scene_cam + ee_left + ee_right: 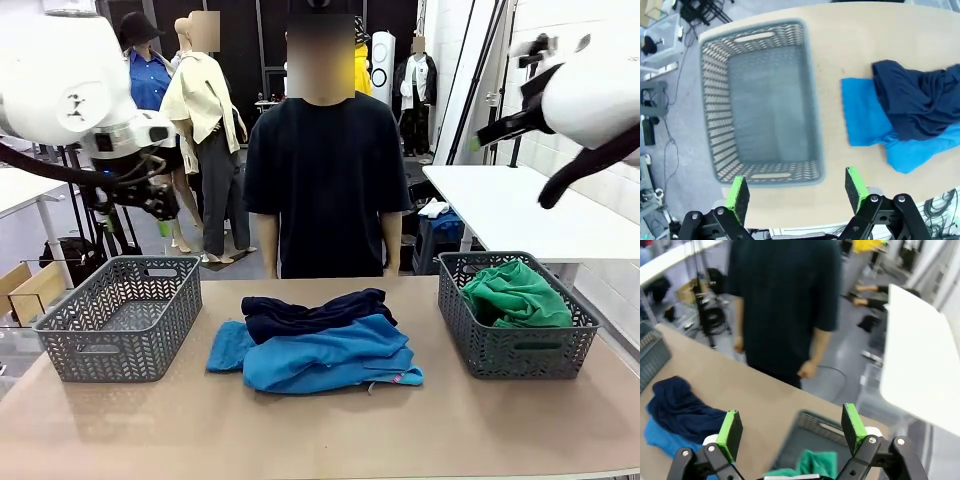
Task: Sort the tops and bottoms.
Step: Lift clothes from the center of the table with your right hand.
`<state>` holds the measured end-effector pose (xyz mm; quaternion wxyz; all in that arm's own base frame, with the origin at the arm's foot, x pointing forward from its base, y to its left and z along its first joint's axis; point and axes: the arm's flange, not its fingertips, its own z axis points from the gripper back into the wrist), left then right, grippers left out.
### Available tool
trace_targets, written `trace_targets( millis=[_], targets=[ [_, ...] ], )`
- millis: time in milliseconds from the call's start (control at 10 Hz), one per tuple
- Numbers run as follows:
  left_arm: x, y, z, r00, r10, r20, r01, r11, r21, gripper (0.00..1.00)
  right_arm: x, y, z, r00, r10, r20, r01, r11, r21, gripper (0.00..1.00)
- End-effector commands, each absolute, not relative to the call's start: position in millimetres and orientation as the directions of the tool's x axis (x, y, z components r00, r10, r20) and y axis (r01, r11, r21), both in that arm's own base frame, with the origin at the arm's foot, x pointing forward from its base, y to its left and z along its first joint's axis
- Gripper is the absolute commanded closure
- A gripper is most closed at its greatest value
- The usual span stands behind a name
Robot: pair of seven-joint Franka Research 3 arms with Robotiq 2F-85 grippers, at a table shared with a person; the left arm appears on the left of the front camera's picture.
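Cloth all of it, likely soft, light and limp. The navy shirt [315,308] lies bunched on the blue bottoms [325,360] at the middle of the tabletop [300,435]. The green top [515,292] sits in the basket [520,358] near the right edge. A raised navy fold looks the best hold. The left pincer [797,187] and right pincer [790,427] gape wide, empty.

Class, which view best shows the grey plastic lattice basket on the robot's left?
Left wrist view: it looks down into the grey plastic lattice basket, showing floor and all walls. Front view gives its outer side; right wrist view, one blurred corner.
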<state>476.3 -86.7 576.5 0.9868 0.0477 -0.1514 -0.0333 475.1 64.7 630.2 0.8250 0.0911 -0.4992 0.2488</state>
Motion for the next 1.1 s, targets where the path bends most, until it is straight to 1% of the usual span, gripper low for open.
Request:
trace_targets(
  millis=[0, 100, 200, 300, 400, 500, 600, 800, 900, 1000],
  targets=[
    [462.7, -30.9, 574.5, 0.947, -0.016, 0.321, -0.005, 0.998, 0.066, 0.0, 495.2, 70.8, 620.2, 0.321, 0.352, 0.879, -0.626, 0.776, -0.081, 0.0],
    [456.3, -6.6, 572.5, 0.945, 0.017, 0.327, -0.035, 0.998, 0.051, 0.0, 497.2, 94.7, 618.2, 0.299, 0.356, 0.885, -0.664, 0.744, -0.075, 0.0],
    [451.4, 10.8, 569.9, 0.946, 0.058, 0.318, -0.071, 0.997, 0.03, 0.0, 500.0, 117.5, 610.4, 0.303, 0.35, 0.886, -0.723, 0.691, -0.026, 0.0],
    [449.5, 20.6, 566.5, 0.942, 0.057, 0.331, -0.058, 0.998, -0.006, 0.0, 501.6, 147.0, 597.5, 0.3, 0.356, 0.885, -0.759, 0.651, -0.005, 0.0],
    [449.9, 21.8, 566.8, 0.941, 0.065, 0.333, -0.061, 0.998, -0.021, 0.0, 502.4, 177.4, 581.4, 0.3, 0.391, 0.87, -0.773, 0.634, -0.018, 0.0],
    [454.3, 14.3, 569.6, 0.935, 0.048, 0.351, -0.032, 0.998, -0.049, 0.0, 504.0, 208.3, 560.7, 0.314, 0.441, 0.841, -0.8, 0.6, -0.016, 0.0],
    [451.0, 29.3, 571.7, 0.947, 0.078, 0.312, -0.089, 0.996, 0.021, 0.0, 502.8, 233.7, 535.9, 0.338, 0.483, 0.808, -0.827, 0.562, 0.01, 0.0],
    [451.0, 29.3, 571.7, 0.947, 0.078, 0.312, -0.089, 0.996, 0.021, 0.0, 498.7, 263.4, 486.6, 0.349, 0.598, 0.722, -0.846, 0.533, -0.032, 0.0],
    [451.0, 29.3, 571.7, 0.947, 0.078, 0.312, -0.089, 0.996, 0.021, 0.0, 471.1, 245.7, 528.6, 0.354, 0.494, 0.794, -0.82, 0.573, 0.01, 0.0],
    [451.0, 29.3, 571.7, 0.947, 0.078, 0.312, -0.089, 0.996, 0.021, 0.0, 471.1, 245.7, 528.6, 0.354, 0.494, 0.794, -0.82, 0.573, 0.01, 0.0]
  ],
)
